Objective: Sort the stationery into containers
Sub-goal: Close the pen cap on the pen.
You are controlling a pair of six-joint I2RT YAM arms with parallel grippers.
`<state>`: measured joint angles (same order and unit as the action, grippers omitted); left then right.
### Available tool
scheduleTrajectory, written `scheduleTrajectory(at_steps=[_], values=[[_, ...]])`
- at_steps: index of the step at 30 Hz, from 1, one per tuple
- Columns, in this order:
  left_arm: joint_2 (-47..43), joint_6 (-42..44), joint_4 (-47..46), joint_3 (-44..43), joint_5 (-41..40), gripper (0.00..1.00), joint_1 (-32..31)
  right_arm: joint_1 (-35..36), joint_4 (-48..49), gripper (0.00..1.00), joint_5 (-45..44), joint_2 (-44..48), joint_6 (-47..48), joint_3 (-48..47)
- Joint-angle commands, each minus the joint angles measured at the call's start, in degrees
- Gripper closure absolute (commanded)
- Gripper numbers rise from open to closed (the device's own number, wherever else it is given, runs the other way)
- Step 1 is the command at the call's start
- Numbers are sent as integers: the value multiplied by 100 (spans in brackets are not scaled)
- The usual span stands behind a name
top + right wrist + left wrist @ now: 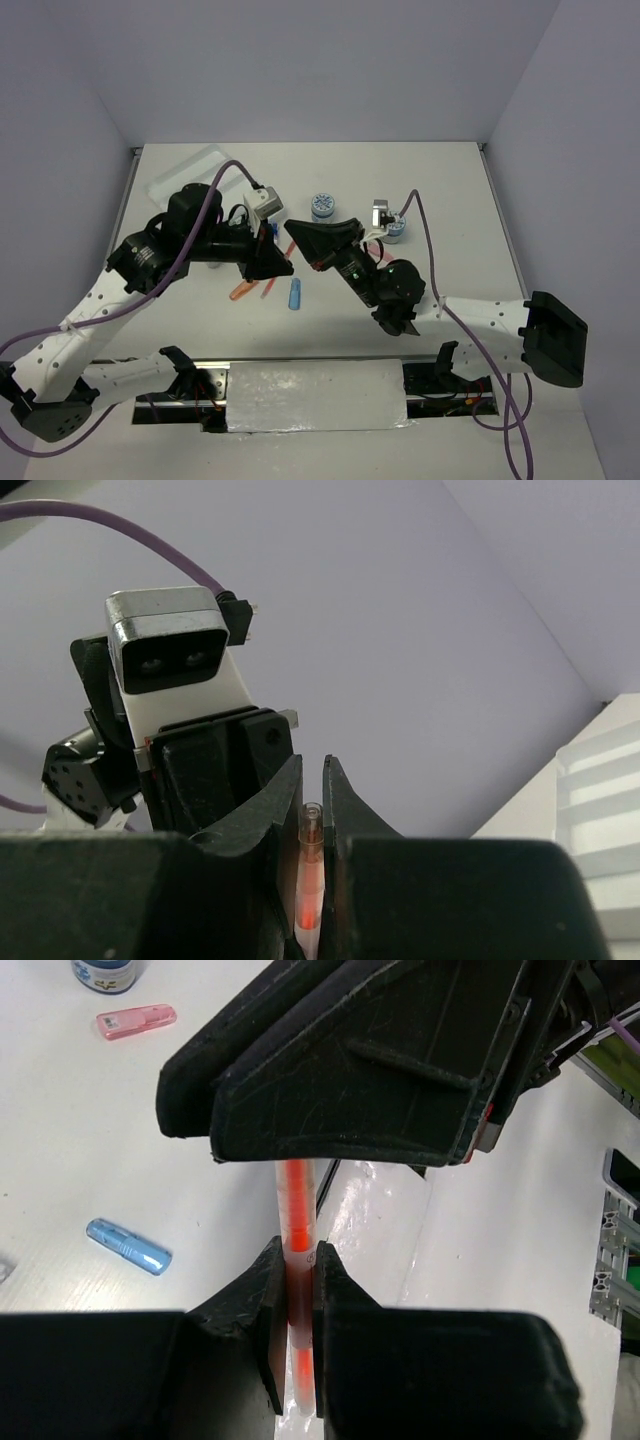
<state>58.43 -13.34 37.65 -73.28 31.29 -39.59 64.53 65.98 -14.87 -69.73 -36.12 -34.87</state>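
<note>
Both grippers hold one thin orange pen (296, 1205) in the air over the table's middle. My left gripper (297, 1260) is shut on its lower part. My right gripper (312, 775) is shut on its clear-tipped end (311, 825), and its black fingers (340, 1070) fill the top of the left wrist view. From above the two grippers nearly meet tip to tip, left gripper (274, 262) and right gripper (301, 236), with the pen showing between them. The white tray (190, 170) lies at the far left.
An orange piece (240, 292), a pink piece (268, 288) and a blue piece (295, 295) lie on the table below the grippers. Two blue-white pots (322, 206) (395, 231) stand behind them. The left wrist view shows the blue piece (128, 1246) and pink piece (136, 1021).
</note>
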Motion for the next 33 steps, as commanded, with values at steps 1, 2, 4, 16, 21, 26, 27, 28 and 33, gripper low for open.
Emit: scheduleTrajectory(at_steps=[1,2,4,16,21,26,27,28,33], values=[[133,209,-3422,-1031,800,100,-31,578,-2906,100,1593,-1015,255,385],[133,201,-3448,-1013,809,100,4,587,-2915,100,1628,-1112,263,367],[203,192,-3458,-1118,975,100,136,604,-3028,100,1655,-1235,272,262],[-700,149,-3947,1003,-42,100,233,622,-4624,100,883,64,526,-412],[-1307,-369,-4757,2185,-229,100,101,569,-5735,98,574,522,808,-1328],[-1352,-520,-4960,2546,-97,100,22,560,-6026,79,617,636,922,-1760],[-1344,-520,-4960,2598,-114,100,4,552,-6000,69,635,680,922,-1777],[-1352,-529,-4969,2634,-158,100,-39,552,-5974,66,661,724,922,-1795],[-1431,-599,-5030,2836,-316,100,-119,534,-6026,44,529,847,1028,-1909]])
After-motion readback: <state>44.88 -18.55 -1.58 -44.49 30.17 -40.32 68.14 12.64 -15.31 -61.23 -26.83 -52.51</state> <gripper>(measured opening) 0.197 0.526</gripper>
